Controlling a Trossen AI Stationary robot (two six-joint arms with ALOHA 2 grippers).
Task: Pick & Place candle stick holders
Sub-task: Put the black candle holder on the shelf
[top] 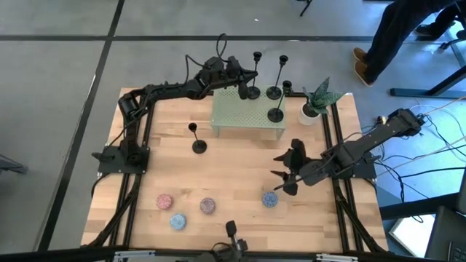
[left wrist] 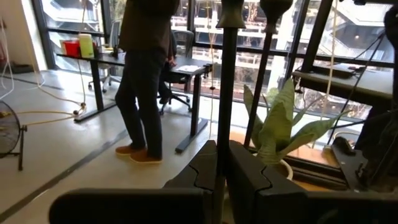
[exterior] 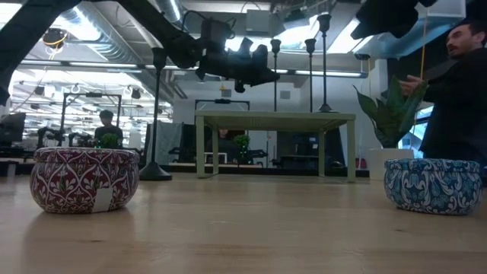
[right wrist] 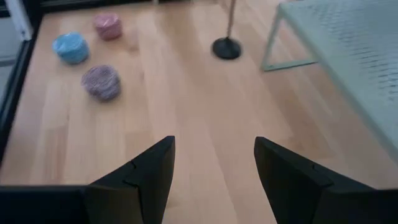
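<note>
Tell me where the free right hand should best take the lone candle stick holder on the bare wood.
Probably its thin upright stem, approached level from the right hand's side, fingers either side. The flat round base sits flush, offering no edge.

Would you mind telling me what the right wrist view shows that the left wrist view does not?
Only the right wrist view shows the open right claw above bare wood, three patterned round tins, one candle stick holder standing on the table, and the green rack.

Only the left wrist view shows the left claw shut on a holder stem, a potted plant, and a person standing behind.

Both share black candle stick holders.
</note>
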